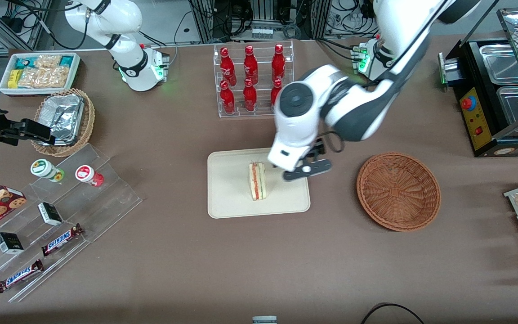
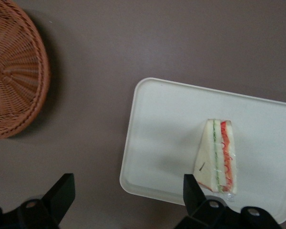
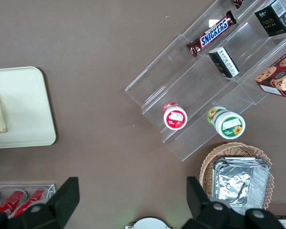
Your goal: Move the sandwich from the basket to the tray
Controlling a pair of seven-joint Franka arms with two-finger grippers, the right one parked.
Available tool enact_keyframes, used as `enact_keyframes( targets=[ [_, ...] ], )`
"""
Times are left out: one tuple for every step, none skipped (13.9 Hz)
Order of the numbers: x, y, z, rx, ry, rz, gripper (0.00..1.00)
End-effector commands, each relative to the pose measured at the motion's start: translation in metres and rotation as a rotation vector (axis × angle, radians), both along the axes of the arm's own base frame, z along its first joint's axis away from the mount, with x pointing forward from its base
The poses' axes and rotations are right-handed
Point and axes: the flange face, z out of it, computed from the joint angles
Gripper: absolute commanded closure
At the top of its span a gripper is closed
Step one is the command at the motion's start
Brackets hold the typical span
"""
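- Sandwich (image 1: 257,181) lay on the cream tray (image 1: 232,198), standing on one bread edge with the red and green filling stripes facing up; placed near the tray's middle, well inside the raised rim, so likely in no danger of sliding off.
- Woven basket (image 1: 398,191) sat empty on the brown table (image 1: 259,261), toward the working arm's end, well apart from the tray; nothing left inside to fetch.
- Left gripper (image 2: 128,202) hung above the tray's edge nearest the basket, fingers (image 2: 62,193) spread wide and holding nothing; sandwich apart from both fingers, one fingertip showing just beside the wedge's corner in the wrist view.
- Judged from this: sandwich released and the placing itself done; wide-spread fingers suited a clean let-go without dragging the soft bread.
- Next move probably a sideways swing over the basket, kept clear of the wedge to avoid tipping it onto a face.
- Rack of red bottles (image 1: 252,78) stood farther from the front camera than the tray, close enough to mind on any retreat.
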Motion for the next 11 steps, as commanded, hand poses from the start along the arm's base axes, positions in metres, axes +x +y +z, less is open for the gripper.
enact_keyframes(
  targets=[
    [-0.012,0.055,0.035,-0.011,0.021,-0.045,0.0],
    [-0.008,0.08,0.045,-0.033,0.035,-0.039,0.0],
    [-0.006,0.104,0.06,-0.051,0.028,-0.028,0.0],
    [-0.006,0.122,0.074,-0.072,0.032,-0.035,0.0],
    [-0.007,0.137,0.083,-0.074,0.049,-0.049,0.0],
    [-0.008,0.151,0.092,-0.064,0.059,-0.061,0.0],
    [-0.009,0.163,0.1,-0.054,0.059,-0.066,0.0],
    [-0.011,0.173,0.107,-0.044,0.064,-0.082,0.0],
    [-0.015,0.182,0.114,-0.033,0.075,-0.109,0.0],
    [-0.017,0.195,0.122,-0.034,0.087,-0.125,0.0],
    [-0.018,0.215,0.13,-0.051,0.099,-0.132,0.0]
  ],
)
